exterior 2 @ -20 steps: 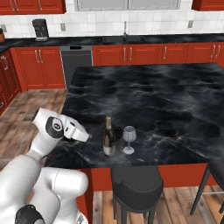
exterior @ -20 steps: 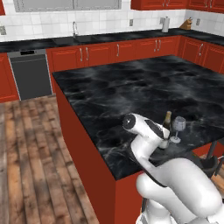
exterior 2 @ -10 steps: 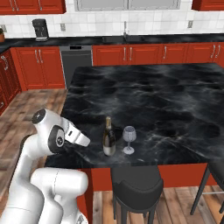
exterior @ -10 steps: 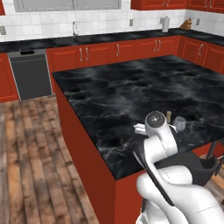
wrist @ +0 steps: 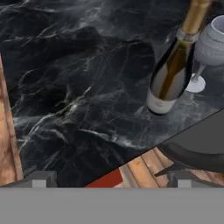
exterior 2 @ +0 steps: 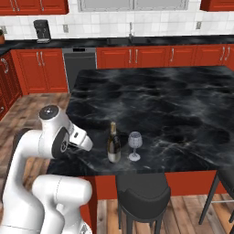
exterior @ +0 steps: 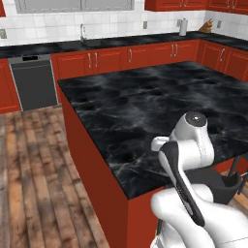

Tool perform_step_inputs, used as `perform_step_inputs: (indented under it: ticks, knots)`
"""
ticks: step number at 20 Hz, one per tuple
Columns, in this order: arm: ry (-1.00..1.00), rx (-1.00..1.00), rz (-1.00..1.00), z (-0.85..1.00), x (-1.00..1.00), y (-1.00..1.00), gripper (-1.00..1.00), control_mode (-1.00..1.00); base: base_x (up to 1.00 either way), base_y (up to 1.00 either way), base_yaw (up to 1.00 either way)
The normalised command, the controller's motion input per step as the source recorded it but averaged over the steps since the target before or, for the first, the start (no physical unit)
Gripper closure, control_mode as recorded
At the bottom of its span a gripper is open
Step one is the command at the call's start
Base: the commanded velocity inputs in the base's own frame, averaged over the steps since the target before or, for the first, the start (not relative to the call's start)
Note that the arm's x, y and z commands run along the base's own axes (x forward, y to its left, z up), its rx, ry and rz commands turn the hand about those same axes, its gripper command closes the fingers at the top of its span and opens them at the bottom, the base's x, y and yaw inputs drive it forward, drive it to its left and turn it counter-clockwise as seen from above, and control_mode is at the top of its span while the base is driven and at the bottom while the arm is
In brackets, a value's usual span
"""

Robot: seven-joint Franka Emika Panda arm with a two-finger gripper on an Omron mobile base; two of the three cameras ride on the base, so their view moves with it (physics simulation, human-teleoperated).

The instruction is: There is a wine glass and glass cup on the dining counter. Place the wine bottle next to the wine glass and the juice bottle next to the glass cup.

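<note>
On the near edge of the dining counter [exterior 2: 164, 98] the wine bottle [exterior 2: 114, 144] stands upright: dark green, with a gold neck and a pale label. The wine glass [exterior 2: 135, 145] stands close on its right. The hand view shows the wine bottle [wrist: 173, 72] and the wine glass [wrist: 208, 50] at the upper right, side by side. My gripper [wrist: 111, 178] is open and holds nothing. It hovers over the counter's near left corner, left of the bottle and apart from it. The juice bottle and the glass cup are out of view.
A black bar stool [exterior 2: 141, 196] stands under the counter edge below the bottle, and another stool [exterior 2: 224, 183] is at the right. Red cabinets, a dishwasher [exterior 2: 80, 66] and a coffee machine [exterior 2: 42, 31] line the back wall. Wooden floor [exterior: 34, 174] lies to the left.
The arm's elbow has swung right in the left base view and now hides the bottle and glass there. The hand has barely moved. The jaws stay open, and bottle and glass stand as before.
</note>
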Motion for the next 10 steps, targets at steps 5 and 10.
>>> perform_step_inputs:
  ticks: [5,10]
  knots:
    - [-0.01,0.01,0.3,0.0,-0.57,0.18,-1.0,-1.0,0.0,0.0,0.0]
    - [-0.06,0.0,0.14,0.0,-0.65,0.1,-1.0,-1.0,0.0,0.0,0.0]
